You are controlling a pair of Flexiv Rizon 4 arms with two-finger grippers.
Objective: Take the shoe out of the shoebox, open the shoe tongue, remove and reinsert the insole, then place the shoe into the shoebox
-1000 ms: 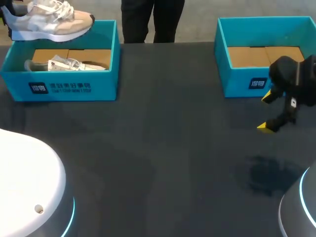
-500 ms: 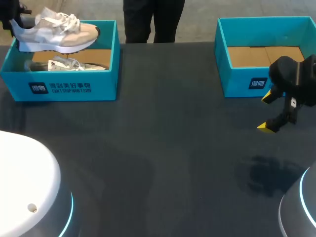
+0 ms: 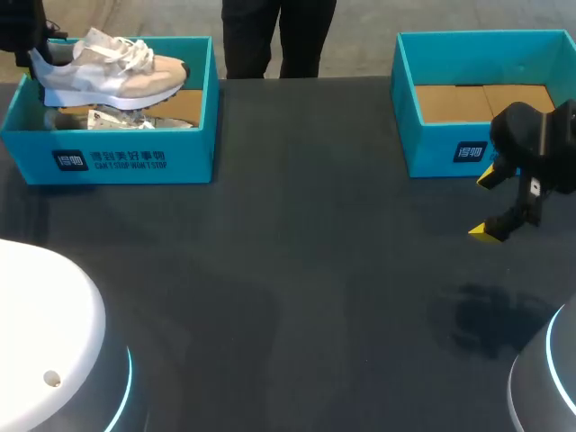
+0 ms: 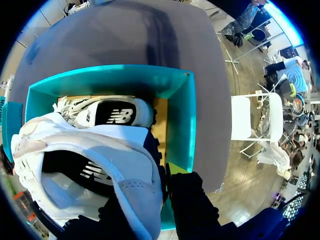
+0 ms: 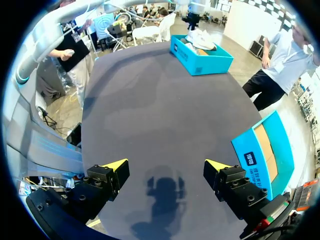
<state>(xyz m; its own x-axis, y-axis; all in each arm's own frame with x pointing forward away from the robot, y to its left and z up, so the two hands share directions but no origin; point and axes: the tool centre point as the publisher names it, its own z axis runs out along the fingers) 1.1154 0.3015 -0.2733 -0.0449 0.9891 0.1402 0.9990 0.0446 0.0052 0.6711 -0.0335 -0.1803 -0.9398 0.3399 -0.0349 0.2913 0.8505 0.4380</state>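
Sneaker (image 3: 112,70), upper left, over shoebox (image 3: 193,157): judged light, soft-uppered, stiff-soled; held at heel by closed left jaws. Right jaws spread wide, empty.

Shoe (image 3: 112,72): white/beige, grey panels. Shoebox (image 3: 189,153): teal ext., brown int. Table (image 3: 297,270): dk grey. Right gripper (image 3: 486,205): blk, yellow tips.

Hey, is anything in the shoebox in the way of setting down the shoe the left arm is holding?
No. A second shoe lies in the shoebox, along the near wall, leaving the far half of the cardboard floor free. Nothing visible stands in the way.
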